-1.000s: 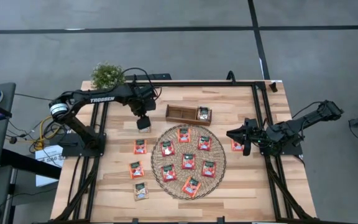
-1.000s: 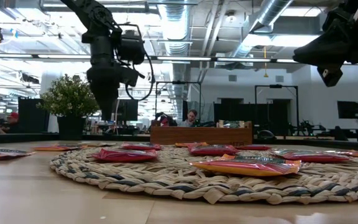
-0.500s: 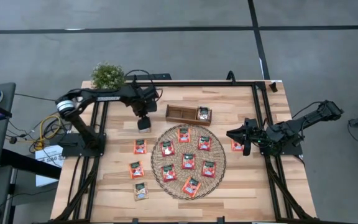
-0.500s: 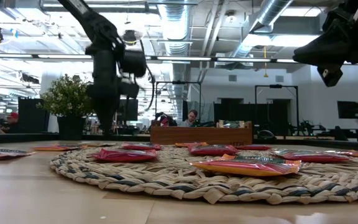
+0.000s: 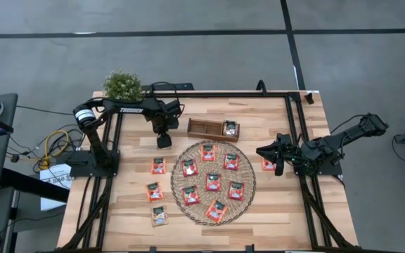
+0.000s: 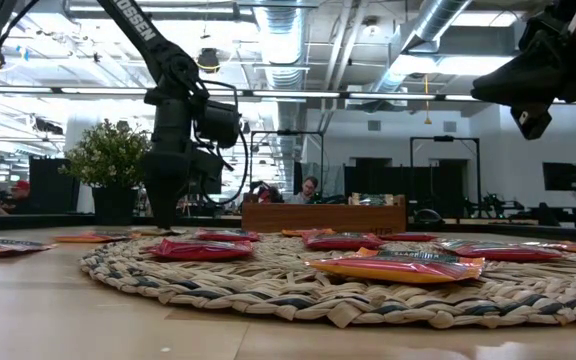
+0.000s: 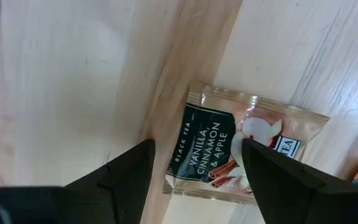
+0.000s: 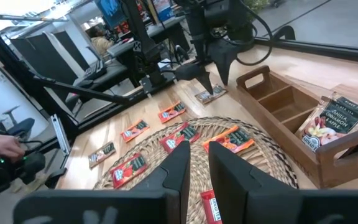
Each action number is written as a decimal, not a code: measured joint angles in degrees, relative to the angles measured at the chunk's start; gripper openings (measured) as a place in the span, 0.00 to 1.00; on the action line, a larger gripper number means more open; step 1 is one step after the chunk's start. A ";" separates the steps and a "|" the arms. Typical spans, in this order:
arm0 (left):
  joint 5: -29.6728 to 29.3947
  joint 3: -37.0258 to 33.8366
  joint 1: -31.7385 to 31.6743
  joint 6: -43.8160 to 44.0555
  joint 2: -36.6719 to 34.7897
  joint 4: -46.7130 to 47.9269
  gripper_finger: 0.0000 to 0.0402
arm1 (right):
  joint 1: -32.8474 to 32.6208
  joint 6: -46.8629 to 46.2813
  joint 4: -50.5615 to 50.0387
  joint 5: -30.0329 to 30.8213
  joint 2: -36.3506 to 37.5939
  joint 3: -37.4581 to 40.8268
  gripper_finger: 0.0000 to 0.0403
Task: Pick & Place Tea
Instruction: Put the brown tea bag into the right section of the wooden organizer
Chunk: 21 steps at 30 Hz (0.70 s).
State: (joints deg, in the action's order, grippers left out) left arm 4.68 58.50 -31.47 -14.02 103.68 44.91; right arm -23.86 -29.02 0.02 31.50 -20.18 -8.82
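The tea is many small flat sachets. A pale one (image 7: 211,149) lies flat on the bare wood left of the wooden tray (image 5: 204,128). My left gripper (image 7: 197,144) points down at it, open, one finger over its middle and the other off its end, just above it (image 8: 213,84). Several red sachets (image 5: 213,181) lie on the round woven mat (image 5: 248,204), others on the table left of it (image 5: 158,165). One pale sachet (image 5: 230,129) stands in the tray's right slot. My right gripper (image 5: 261,150) waits raised by the mat's right edge, its fingers a narrow gap apart (image 8: 199,155), holding nothing.
A potted plant (image 5: 121,84) stands at the far left corner. A red sachet (image 5: 267,164) lies just under the right gripper. A pale sachet (image 5: 159,215) lies near the front left. Black frame rails (image 5: 111,176) run along both sides of the table.
My left gripper has come down toward the pale sachet beside the tray and now hangs close over the table. The sachets have not moved.
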 joint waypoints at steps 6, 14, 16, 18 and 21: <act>-0.25 -0.09 0.05 0.73 0.05 -0.70 0.60 | 0.00 0.00 -0.01 -0.01 0.00 0.00 0.13; -0.41 -0.26 0.07 1.93 -0.35 -1.33 0.60 | 0.00 0.00 -0.01 -0.01 0.00 0.00 0.13; -0.41 -0.26 0.07 2.21 -1.38 -1.40 0.60 | 0.00 0.02 -0.01 -0.01 0.00 0.00 0.13; -0.41 -0.19 0.07 3.16 -2.26 -1.32 0.60 | 0.00 0.02 -0.01 -0.01 0.00 0.00 0.13; -0.97 1.06 0.01 3.94 -3.72 0.19 0.60 | -0.01 0.02 -0.01 -0.01 0.00 0.00 0.13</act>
State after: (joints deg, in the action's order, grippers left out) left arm 3.72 59.56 -31.45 -10.08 99.96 45.09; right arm -23.87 -28.99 0.01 31.48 -20.18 -8.82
